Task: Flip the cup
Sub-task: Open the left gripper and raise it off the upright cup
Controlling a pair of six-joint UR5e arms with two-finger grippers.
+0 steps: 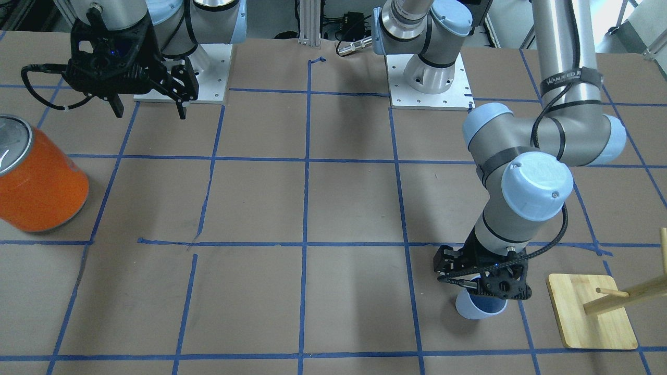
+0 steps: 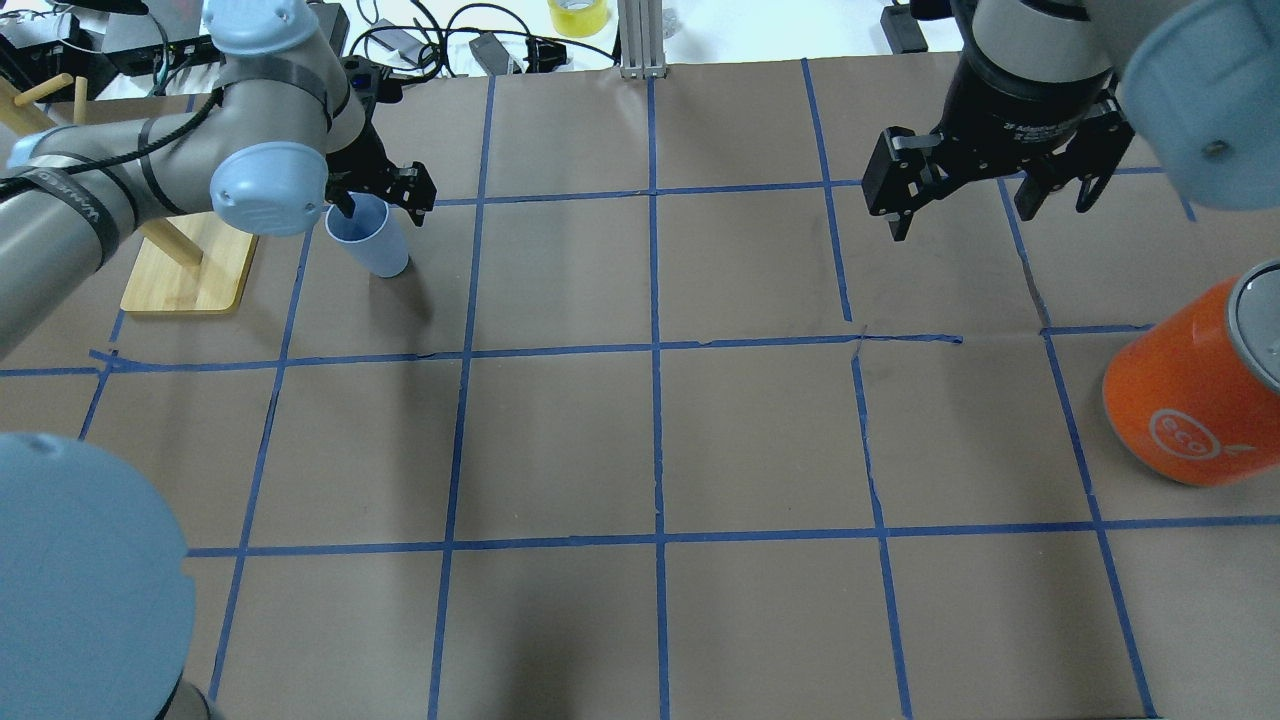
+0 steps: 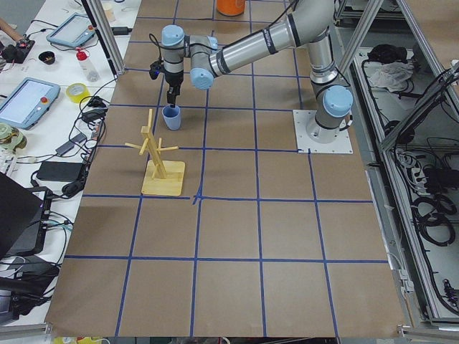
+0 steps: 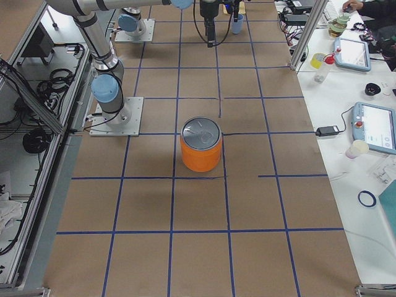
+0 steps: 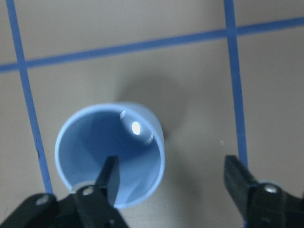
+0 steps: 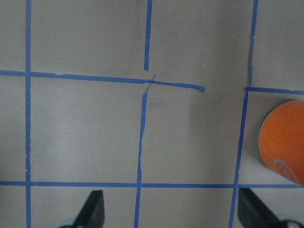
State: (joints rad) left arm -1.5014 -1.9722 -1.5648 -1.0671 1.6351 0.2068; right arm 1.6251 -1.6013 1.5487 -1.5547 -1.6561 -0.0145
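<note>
Okay, front-facing view: the cup (image 1: 470,311) stands mouth up on the desk (image 1: 312,208), just beside the wooden peg stand (image 1: 589,312), on the stand's side toward the desk middle. The left hand (image 1: 490,289) hangs right over the cup. The right hand (image 1: 150,108) is well apart from the stand, fingers spread, holding nothing. The orange can (image 1: 39,187) is also far from the stand.

Overhead view: same layout. One left finger hovers above the cup mouth, the other sits outside the wall. Cup near the stand base, not touching it.

Left side view: cup upright, beyond the stand, with the near arm's hand above it.

Right side view: cup tiny, far end, no detail.

Left wrist view: fingers apart, one above the cup mouth and one well outside. They are above the cup and not clamped on it.

Right wrist view: fingers apart over bare paper, can at the edge.

Judgement on handling: thin smooth plastic, so light, a bit flexible, slippery, easy to tip. The best hold looks like a gentle pinch on the wall at the rim, one finger in and one out. Too much squeeze could deform the wall, and the taper could let the cup slip downward.
</note>
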